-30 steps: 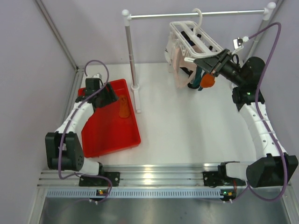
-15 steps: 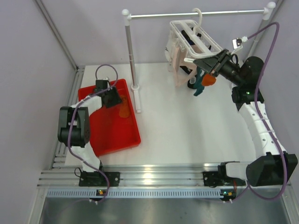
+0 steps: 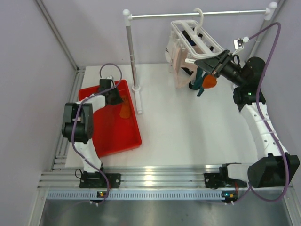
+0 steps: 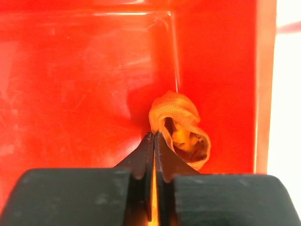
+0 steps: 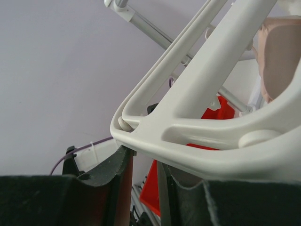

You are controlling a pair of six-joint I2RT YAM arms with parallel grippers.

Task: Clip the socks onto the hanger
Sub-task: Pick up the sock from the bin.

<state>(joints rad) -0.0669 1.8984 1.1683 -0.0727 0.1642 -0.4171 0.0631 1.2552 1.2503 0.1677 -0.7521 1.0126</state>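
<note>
**Lilac-walled cell, white tabletop: one arm at the tray, one at the hanger**

White tabletop (image 3: 188, 127), pale lilac walls on three sides. Red tray (image 3: 108, 134) at left, metal rail stand (image 3: 197, 14) at the back.

Left gripper (image 4: 154, 139): down inside the tray near its far right corner. Fingers drawn almost together, tips touching the left edge of an orange sock (image 4: 181, 132), which lies crumpled on the tray floor by the right wall. A thin orange sliver shows between the fingers. Cannot tell if fabric is caught.

Right gripper (image 5: 143, 157): raised at the near corner of the hanger (image 5: 207, 80). Fingers set narrow, clamped at the white frame. The hanger hangs tilted from the rail by its hook.

Under the frame, just beside the right gripper, dangle a second orange sock (image 3: 209, 81) and a teal sock (image 3: 199, 85). Pale pink socks (image 3: 178, 61) hang on the hanger's left side.
</note>
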